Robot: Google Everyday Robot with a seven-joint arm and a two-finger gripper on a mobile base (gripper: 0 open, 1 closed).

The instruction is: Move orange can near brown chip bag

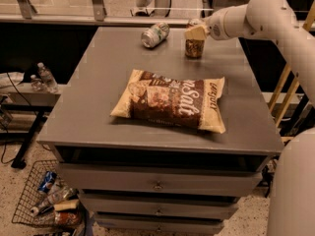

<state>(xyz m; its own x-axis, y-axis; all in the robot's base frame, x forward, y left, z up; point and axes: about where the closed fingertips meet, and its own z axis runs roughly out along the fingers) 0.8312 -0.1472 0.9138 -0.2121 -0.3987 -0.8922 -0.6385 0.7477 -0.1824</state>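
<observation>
The orange can [194,47] stands upright at the back of the grey table [98,82], right of centre. My gripper [195,32] is at the can's top, its cream fingers around the upper part of the can. The brown chip bag [172,100] lies flat in the middle of the table, a short way in front of the can, with white "Salt" lettering facing up.
A silver-green can [155,34] lies on its side at the back of the table, left of the orange can. My white arm [266,14] reaches in from the right. A wire basket with bottles [49,200] sits on the floor at the lower left.
</observation>
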